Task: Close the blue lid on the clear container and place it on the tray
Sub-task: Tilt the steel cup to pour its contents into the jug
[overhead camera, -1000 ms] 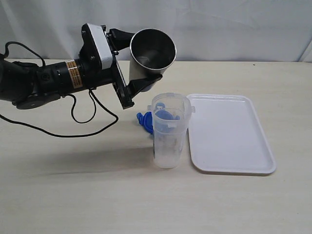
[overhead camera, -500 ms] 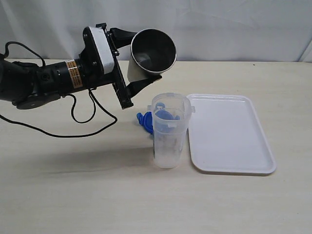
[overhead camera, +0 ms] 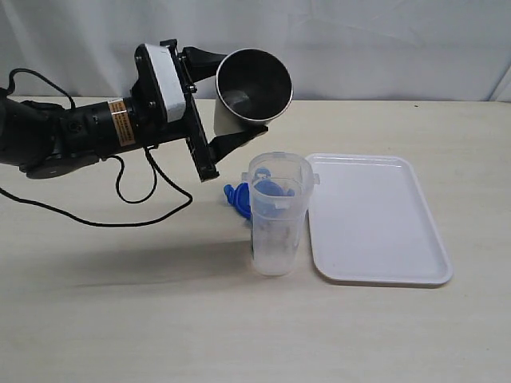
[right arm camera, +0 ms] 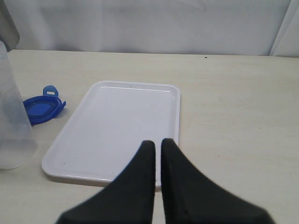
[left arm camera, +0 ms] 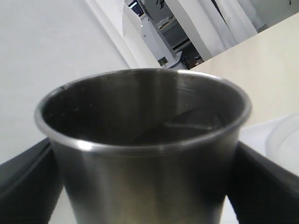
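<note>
Gripping the cup, your left fingers hold it tilted near the container; your right fingers are closed, facing the tray.

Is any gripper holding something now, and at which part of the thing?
The left gripper holds the steel cup by its side walls, below the rim. The right gripper is shut and empty.

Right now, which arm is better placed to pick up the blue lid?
Right. The left tool is busy holding the steel cup; the right tool is shut and empty, facing the tray, with the blue lid in its view.
</note>
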Robot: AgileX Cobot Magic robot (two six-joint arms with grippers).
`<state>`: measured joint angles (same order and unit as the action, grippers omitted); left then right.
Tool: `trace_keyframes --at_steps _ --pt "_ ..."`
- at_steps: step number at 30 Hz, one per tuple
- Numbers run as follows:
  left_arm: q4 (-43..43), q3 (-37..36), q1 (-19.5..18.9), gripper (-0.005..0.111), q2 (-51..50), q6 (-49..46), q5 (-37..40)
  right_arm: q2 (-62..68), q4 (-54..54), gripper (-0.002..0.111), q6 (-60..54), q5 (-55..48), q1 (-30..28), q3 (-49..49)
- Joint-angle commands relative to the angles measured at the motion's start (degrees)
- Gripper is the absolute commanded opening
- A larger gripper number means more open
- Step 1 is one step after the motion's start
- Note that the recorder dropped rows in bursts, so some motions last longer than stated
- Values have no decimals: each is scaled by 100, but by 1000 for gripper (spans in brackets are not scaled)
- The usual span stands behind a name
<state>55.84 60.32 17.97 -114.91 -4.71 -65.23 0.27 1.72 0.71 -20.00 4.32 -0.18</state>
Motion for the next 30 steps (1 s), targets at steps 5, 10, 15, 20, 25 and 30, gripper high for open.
trace_keyframes --at_steps 5,10,15,20,25,30 --pt "-157 43 9 0 135 18 -473 -27 2 5 7 16 -26 18" --pt "-157 43 9 0 135 -302 -473 -27 2 5 7 16 -26 18" --pt "58 43 9 0 135 -613 -473 -27 2 5 7 16 -26 18" --pt "115 43 9 0 135 -771 -390 -27 2 5 7 16 -26 18" --pt "358 43 9 0 135 -918 -390 -27 2 5 7 16 -26 18" --pt "344 43 9 0 135 -1181 -376 -27 2 5 7 16 -26 18"
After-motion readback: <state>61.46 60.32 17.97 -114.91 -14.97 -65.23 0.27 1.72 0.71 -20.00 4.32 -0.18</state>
